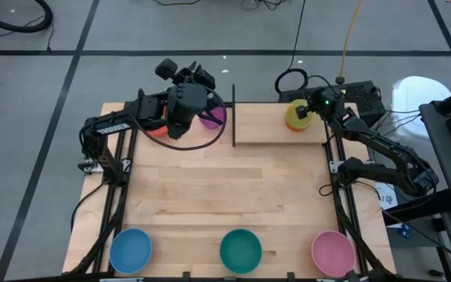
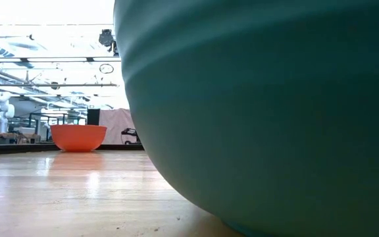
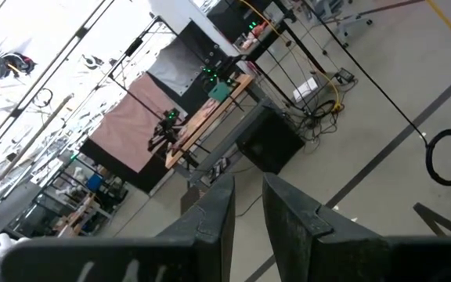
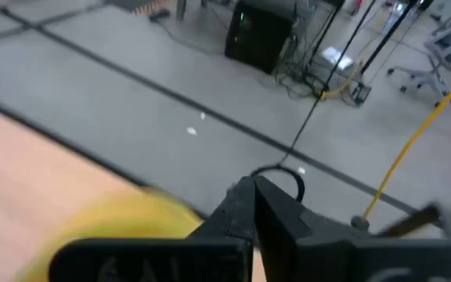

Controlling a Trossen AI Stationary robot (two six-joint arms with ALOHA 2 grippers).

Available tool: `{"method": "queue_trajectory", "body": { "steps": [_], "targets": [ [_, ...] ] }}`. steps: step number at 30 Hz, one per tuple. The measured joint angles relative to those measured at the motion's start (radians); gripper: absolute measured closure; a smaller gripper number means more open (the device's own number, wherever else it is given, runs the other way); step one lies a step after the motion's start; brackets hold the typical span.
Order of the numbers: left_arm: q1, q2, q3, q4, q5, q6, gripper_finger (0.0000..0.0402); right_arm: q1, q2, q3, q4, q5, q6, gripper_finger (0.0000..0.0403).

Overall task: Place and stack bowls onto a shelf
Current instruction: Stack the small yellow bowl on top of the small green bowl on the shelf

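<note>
Right pincer (image 1: 310, 106) pressed together, empty, over yellow bowl (image 1: 296, 116) on shelf (image 1: 276, 125); left pincer (image 3: 245, 205) slightly spread, empty, raised high, pointing out past purple bowl (image 1: 212, 117): likely light, stiff, slippery plastic, best pinched at rim.

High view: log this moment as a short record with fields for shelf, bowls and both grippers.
shelf: light-wood shelf at the table's far edge
on shelf: yellow bowl, near its right end
far left: purple bowl and red-orange bowl, partly hidden by the left arm
near edge: blue bowl, teal bowl, pink bowl, in a row
left gripper: narrow gap between fingers, holding nothing
right gripper: shut, empty, at the yellow bowl
</note>
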Motion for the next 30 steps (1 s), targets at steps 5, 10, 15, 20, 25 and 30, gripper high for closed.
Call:
{"method": "queue_trajectory", "body": {
  "steps": [5,10,15,20,25,30],
  "targets": [
    [0.001,0.0,0.0,0.0,0.0,0.001,0.0327,0.002,0.0,-0.05,0.048,-0.003,-0.02,0.0402],
    [0.001,0.0,0.0,0.0,0.0,0.001,0.0327,0.002,-0.001,-0.06,0.063,-0.005,-0.031,0.0402],
    [0.001,0.0,0.0,0.0,0.0,0.002,0.0327,0.015,-0.041,-0.061,0.136,-0.007,0.001,0.0403],
    [0.001,0.0,0.0,-0.002,0.0,0.003,0.0327,0.013,-0.038,-0.06,0.195,0.001,-0.015,0.0403],
    [0.001,0.0,0.0,-0.018,0.0,0.004,0.0327,0.0,0.035,-0.06,0.258,0.025,-0.099,0.0403],
    [0.004,0.0,0.0,-0.018,0.0,0.004,0.0327,-0.02,0.154,-0.06,0.277,-0.003,-0.062,0.0403]
  ]
}}
